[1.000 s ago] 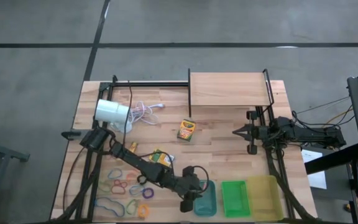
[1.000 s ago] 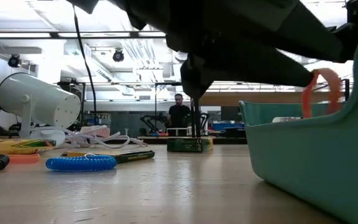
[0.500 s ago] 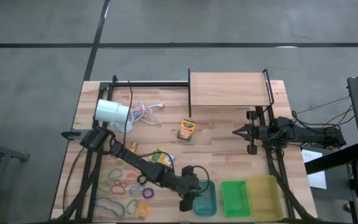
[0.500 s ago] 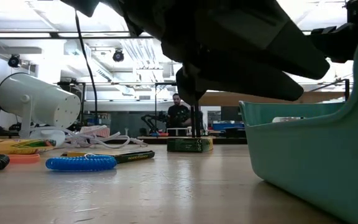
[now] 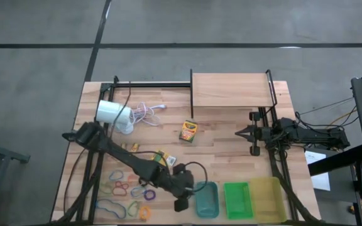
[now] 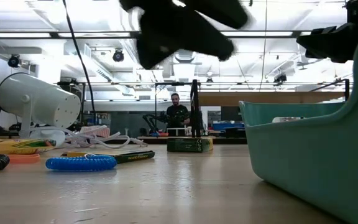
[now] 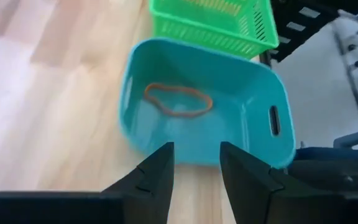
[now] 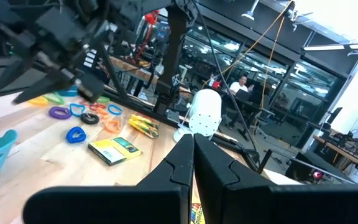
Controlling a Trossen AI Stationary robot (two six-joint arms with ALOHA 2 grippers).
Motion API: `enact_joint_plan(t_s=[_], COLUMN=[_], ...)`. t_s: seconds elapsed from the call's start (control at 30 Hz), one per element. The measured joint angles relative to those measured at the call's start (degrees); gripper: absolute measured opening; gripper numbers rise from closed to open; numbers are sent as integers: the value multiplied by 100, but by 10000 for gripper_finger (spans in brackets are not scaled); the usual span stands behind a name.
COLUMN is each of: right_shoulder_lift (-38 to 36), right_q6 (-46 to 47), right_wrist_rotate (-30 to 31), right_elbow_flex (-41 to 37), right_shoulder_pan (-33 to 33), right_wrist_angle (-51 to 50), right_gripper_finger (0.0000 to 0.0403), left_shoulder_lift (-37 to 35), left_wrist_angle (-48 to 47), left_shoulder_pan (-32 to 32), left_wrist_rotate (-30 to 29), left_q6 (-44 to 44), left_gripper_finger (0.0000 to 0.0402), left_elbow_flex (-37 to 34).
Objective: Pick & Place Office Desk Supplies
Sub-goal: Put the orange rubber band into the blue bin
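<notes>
My left gripper (image 5: 183, 202) hovers open and empty above the table's near edge, just left of the teal tray (image 5: 207, 199); it also shows in the left wrist view (image 7: 196, 163). An orange loop (image 7: 178, 99) lies flat on the teal tray's floor (image 7: 229, 124). Several coloured loops (image 5: 127, 191) lie on the table near the left front. One crayon box (image 5: 188, 130) lies mid-table, another (image 5: 162, 158) beside my left arm. My right gripper (image 5: 237, 132) waits shut at the right, above the table; it also shows in the right wrist view (image 8: 192, 155).
A green tray (image 5: 237, 199) and a yellow tray (image 5: 266, 198) stand right of the teal one. A white lamp (image 5: 113, 113) with its cord lies at the back left. A wooden shelf (image 5: 231, 91) stands at the far edge. A blue coiled loop (image 6: 81, 163) lies on the table.
The orange loop that hung under my left gripper over the teal tray has dropped and now lies in the tray. My left gripper has then risen and drawn back toward the table's left, off the tray, tipping up somewhat.
</notes>
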Motion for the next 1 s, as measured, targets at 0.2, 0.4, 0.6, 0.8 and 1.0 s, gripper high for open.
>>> enact_joint_plan(t_s=[0.2, 0.4, 0.6, 0.8, 1.0], right_shoulder_lift=[0, -1, -2, -2, 0], right_q6=[-2, -2, -2, -1, 0], right_wrist_rotate=[0, 2, 0, 0, 0], right_elbow_flex=[0, 1, 2, 1, 2], right_shoulder_pan=[0, -1, 0, 0, 0], right_wrist_angle=[0, -4, -10, -9, -9], right_gripper_finger=[8, 8, 8, 8, 8], left_shoulder_lift=[-391, -500, -491, -491, -494], left_wrist_angle=[-1499, -2745, -3704, -4975, -5450], left_shoulder_pan=[-252, -466, -515, -470, -203], left_wrist_rotate=[-533, -634, -629, -626, -229], left_q6=[-1212, -3198, -4840, -6673, -7129], left_gripper_finger=[133, 133, 133, 133, 133], left_elbow_flex=[0, -4, -94, -248, -490])
